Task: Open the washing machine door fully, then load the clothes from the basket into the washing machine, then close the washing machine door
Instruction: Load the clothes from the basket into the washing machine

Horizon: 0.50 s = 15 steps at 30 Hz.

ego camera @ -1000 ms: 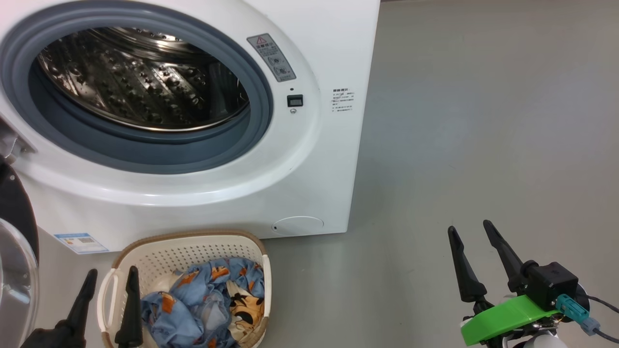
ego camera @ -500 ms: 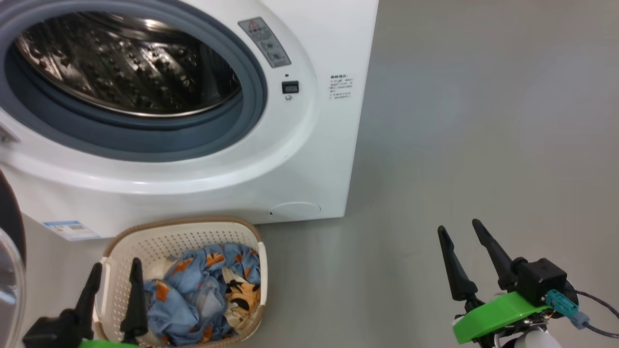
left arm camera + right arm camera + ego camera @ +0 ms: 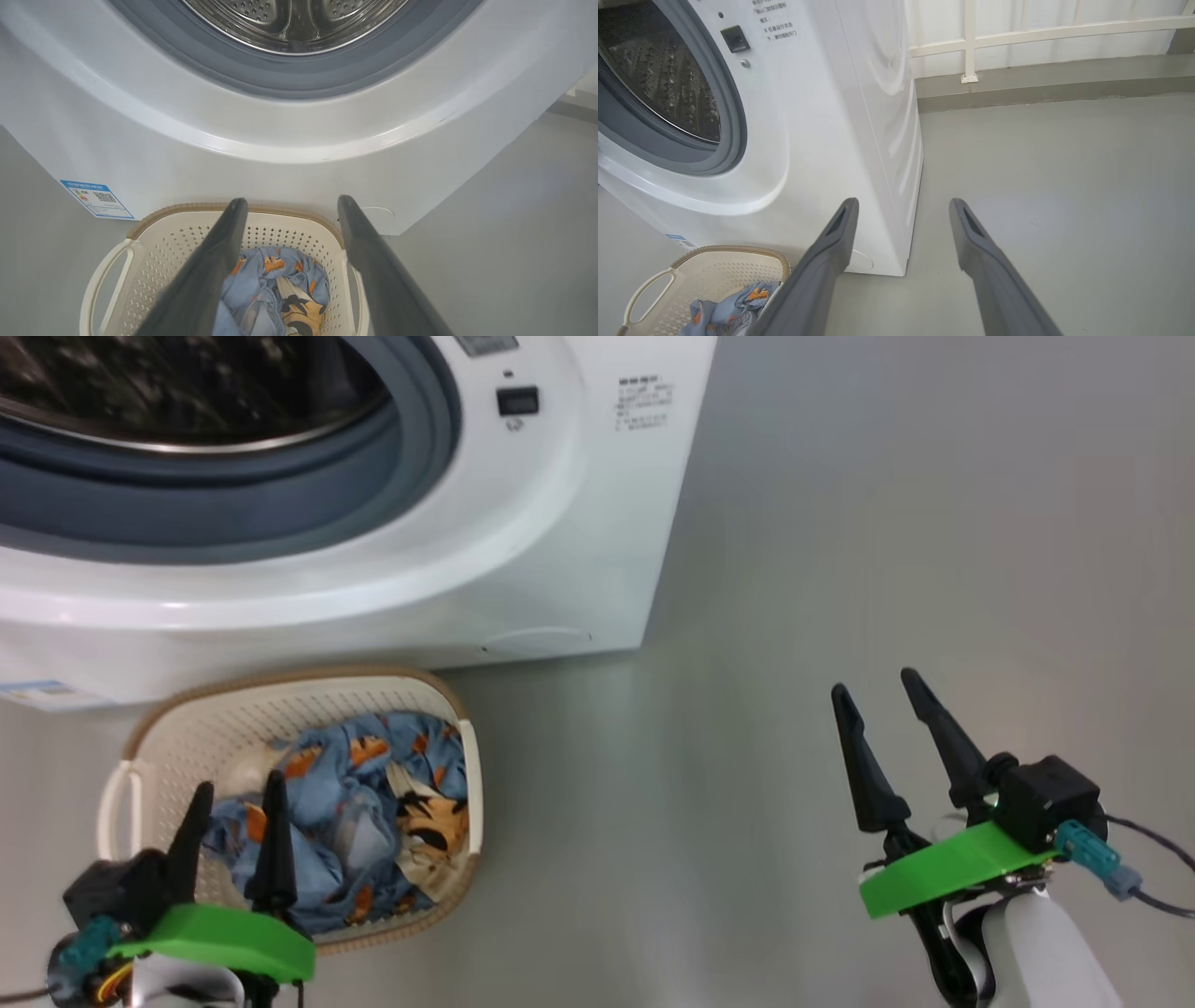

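I log the clothes (image 3: 355, 803) bundled inside the basket (image 3: 280, 695), on the floor (image 3: 840, 523) just before the washing machine (image 3: 373, 569). Left gripper (image 3: 239, 782) spread over the basket; right gripper (image 3: 873, 680) spread, well apart.

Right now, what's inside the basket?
The clothes, a crumpled blue printed bundle, lie in the basket. Anything beneath the bundle is covered. The left gripper, open, points at it.

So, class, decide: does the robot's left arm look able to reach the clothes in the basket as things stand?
Probably yes. The left tool is open and aimed at the clothes in the open-topped basket, with nothing seen between its fingers and the fabric.
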Tool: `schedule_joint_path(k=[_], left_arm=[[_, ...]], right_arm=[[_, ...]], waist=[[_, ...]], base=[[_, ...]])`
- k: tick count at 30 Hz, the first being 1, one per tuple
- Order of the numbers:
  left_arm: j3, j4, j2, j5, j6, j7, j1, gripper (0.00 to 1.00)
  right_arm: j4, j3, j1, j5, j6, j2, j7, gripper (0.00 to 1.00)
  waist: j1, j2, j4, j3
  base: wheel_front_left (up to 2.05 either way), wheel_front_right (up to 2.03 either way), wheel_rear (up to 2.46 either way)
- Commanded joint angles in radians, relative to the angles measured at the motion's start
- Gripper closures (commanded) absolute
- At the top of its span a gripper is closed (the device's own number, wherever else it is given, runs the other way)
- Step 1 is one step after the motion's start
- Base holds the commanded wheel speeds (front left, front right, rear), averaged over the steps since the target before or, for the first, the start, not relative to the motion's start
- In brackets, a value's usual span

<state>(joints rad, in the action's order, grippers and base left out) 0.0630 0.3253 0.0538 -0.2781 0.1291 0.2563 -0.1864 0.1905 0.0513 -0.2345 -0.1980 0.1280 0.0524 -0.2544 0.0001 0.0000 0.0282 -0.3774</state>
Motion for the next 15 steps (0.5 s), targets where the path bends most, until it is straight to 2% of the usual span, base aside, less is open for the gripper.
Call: schedule_joint_path(k=[1,15], left_arm=[[0.036,0.010,0.033,-0.008,0.001,0.006,-0.034,0.00],[0.134,0.319,0.128,0.020,-0.003,0.006,-0.232,0.00]], right_arm=[[-0.028,0.028,-0.021,-0.013,0.003,-0.002,-0.007,0.00],[-0.068,0.070,-0.098,-0.052,0.003,-0.002,-0.007,0.00]], waist=[[-0.0001,0.0000,0.046,-0.111],[-0.0001,0.0000,0.141,-0.332]], base=[[0.00,0.00,0.00],[0.00,0.00,0.00]])
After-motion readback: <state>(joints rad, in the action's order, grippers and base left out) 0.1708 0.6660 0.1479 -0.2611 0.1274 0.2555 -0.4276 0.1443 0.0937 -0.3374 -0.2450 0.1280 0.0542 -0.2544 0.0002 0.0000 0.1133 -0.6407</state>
